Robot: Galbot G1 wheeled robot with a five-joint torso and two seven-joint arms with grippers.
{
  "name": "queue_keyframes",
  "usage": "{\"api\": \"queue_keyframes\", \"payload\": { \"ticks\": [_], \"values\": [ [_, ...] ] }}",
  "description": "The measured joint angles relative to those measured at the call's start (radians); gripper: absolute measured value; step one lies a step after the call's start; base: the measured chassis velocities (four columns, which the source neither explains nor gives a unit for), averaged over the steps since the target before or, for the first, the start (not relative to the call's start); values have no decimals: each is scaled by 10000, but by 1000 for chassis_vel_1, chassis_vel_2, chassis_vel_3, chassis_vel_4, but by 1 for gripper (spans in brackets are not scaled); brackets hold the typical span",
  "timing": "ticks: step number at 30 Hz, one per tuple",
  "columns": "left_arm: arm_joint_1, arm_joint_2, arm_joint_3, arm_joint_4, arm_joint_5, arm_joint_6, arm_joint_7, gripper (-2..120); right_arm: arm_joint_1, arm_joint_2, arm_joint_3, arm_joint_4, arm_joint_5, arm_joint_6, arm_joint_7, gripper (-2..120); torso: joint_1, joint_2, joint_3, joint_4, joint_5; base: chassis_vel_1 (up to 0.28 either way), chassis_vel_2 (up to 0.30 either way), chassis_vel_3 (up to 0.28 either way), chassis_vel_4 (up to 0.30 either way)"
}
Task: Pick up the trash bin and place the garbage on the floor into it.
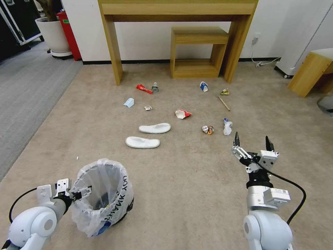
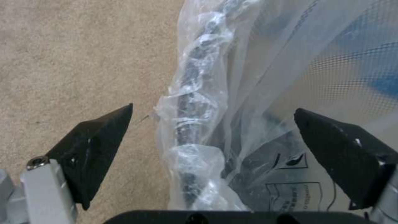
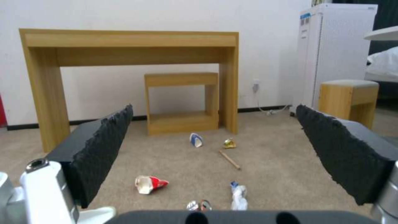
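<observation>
The white plastic bag [image 1: 118, 194] in the trash bin [image 1: 100, 203] has black letters, upside down. They look like "THANK YOU."

The beige carpet floor [image 1: 194, 180] carries the bagged trash bin [image 1: 104, 194]. Two white slippers [image 1: 149, 135] lie beyond it. Small garbage [image 1: 183, 114] lies scattered farther off.

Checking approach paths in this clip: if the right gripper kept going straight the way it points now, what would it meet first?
The right gripper, open above the floor, points toward the litter ahead. The wooden desk and the stool under it block it at its own height; dipping, it would probably meet the crumpled white paper or crushed can first. Depth is unclear.
</observation>
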Motion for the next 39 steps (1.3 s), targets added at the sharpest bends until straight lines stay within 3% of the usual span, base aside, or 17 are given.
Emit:
{"api": "queue_keyframes", "payload": {
  "ticks": [11, 17, 39],
  "values": [
    [-111, 96, 160, 401, -208, -12, -105, 97, 133, 3, 7, -201, -7, 63, -1, 100, 0, 0, 0, 1, 0, 0, 0, 0, 0],
    [-138, 132, 197, 528, -267, -18, -107, 87, 157, -4, 2, -261, 4, 89, -1, 100, 0, 0, 0, 0, 1, 0, 0, 0, 0],
    [-107, 51, 265, 734, -230, -78, -48, 8, 220, -89, 17, -365, 81, 213, 9, 100, -1, 3, -2, 1, 6, 0, 0, 0, 0]
  ]
}}
